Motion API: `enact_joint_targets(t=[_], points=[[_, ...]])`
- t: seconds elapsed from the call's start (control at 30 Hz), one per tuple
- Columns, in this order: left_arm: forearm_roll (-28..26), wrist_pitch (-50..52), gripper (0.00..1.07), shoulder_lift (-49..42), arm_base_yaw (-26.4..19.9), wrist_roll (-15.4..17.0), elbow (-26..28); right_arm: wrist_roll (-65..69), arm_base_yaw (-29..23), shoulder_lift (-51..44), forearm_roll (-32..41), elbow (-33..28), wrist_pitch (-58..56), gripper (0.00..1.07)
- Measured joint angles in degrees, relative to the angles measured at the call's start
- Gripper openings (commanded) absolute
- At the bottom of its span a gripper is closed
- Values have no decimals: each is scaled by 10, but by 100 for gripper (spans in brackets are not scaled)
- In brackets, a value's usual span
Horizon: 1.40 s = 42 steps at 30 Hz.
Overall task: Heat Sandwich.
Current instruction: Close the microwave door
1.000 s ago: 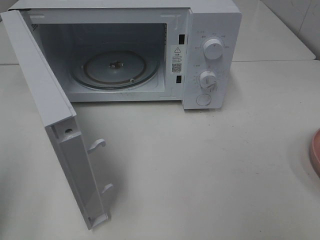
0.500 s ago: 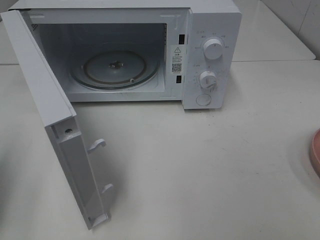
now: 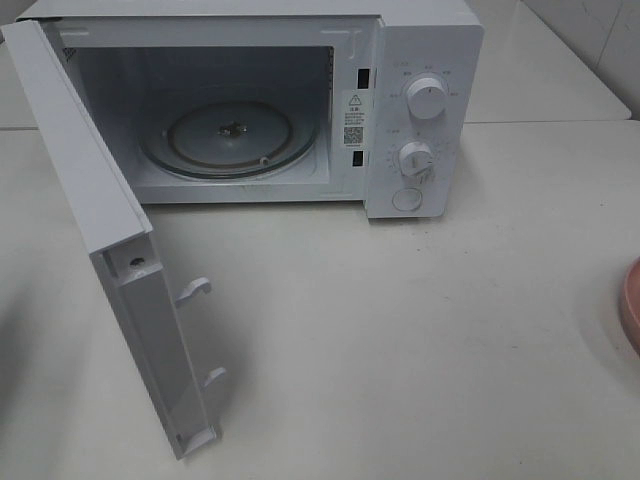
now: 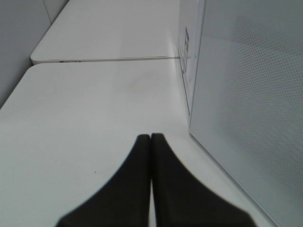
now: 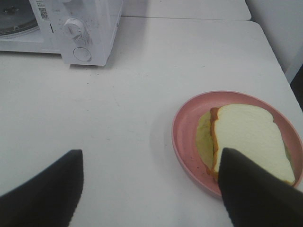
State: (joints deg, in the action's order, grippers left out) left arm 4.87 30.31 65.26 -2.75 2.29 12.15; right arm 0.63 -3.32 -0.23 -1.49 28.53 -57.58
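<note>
The white microwave (image 3: 420,110) stands at the back with its door (image 3: 110,250) swung wide open; the glass turntable (image 3: 230,135) inside is bare. The sandwich (image 5: 251,142), white bread with a tan crust and pale filling, lies on a round pink plate (image 5: 184,127) in the right wrist view; only the plate's rim (image 3: 630,305) shows at the right edge of the high view. My right gripper (image 5: 151,170) is open, hovering near the plate's side. My left gripper (image 4: 150,139) is shut and empty, low over the table beside the door's outer face (image 4: 246,109).
A second white table (image 3: 540,70) abuts behind the microwave. The open door juts forward across the left of the table. The microwave's two knobs (image 3: 427,98) and its button (image 3: 406,199) face front.
</note>
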Motion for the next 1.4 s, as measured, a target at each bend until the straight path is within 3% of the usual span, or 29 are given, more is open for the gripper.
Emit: enact_joint_targets(t=[0.17, 0.27, 0.53, 0.97, 1.4], points=[[29, 29, 0, 33, 0, 34, 10, 0, 0, 0, 0, 0, 0, 75], [76, 57, 0, 58, 6, 65, 22, 0, 0, 0, 0, 0, 0, 75], [109, 81, 0, 103, 62, 71, 53, 0, 0, 0, 0, 0, 0, 75], [81, 110, 0, 184, 161, 73, 90, 0, 0, 0, 0, 0, 0, 75], [25, 120, 0, 274, 273, 73, 183, 0, 0, 0, 0, 0, 0, 75]])
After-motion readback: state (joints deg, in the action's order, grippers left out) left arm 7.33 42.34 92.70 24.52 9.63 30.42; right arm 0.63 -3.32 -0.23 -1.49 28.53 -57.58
